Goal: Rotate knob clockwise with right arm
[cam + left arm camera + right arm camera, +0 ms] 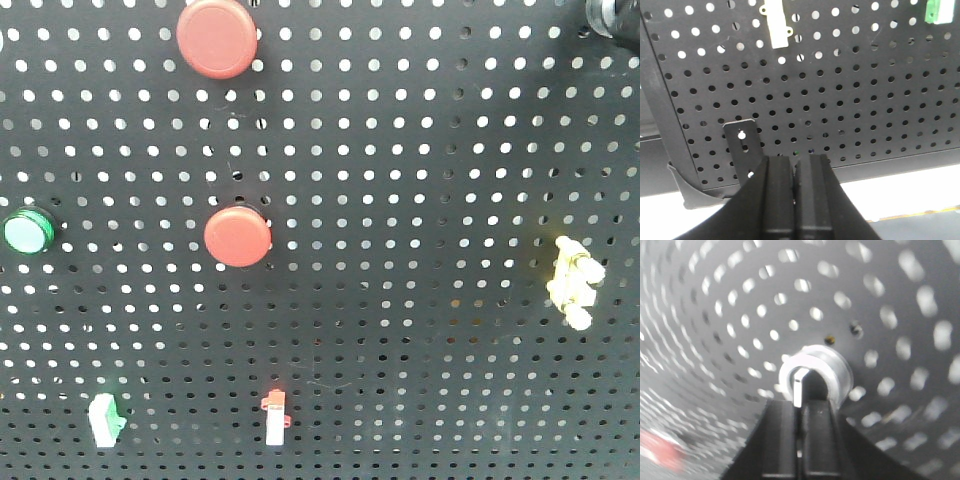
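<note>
Right gripper (798, 406): fingers pinched almost together with only a thin slit left between them, tips right up against the knob (814, 382).
Grip: the knob's white strip (801, 385) runs down into that slit, so we'd call it clamped on the knob. The right wrist view is blurry enough that we wouldn't swear to it.
Knob spot: small and black, sitting inside a silvery ring (839, 371) on the black pegboard (715, 315), directly above the fingertips.
Strip angle: pretty much straight up and down in the right wrist view.
Left gripper (794, 162): fingers pressed flat together with nothing between them. It hangs just off the board's bottom edge, near a slotted black bracket (742, 142).
Rest of the board: from the front we get two red buttons, one up top (218, 37) and one mid-board (237, 236). A green button (27, 231) sits at the left edge.
</note>
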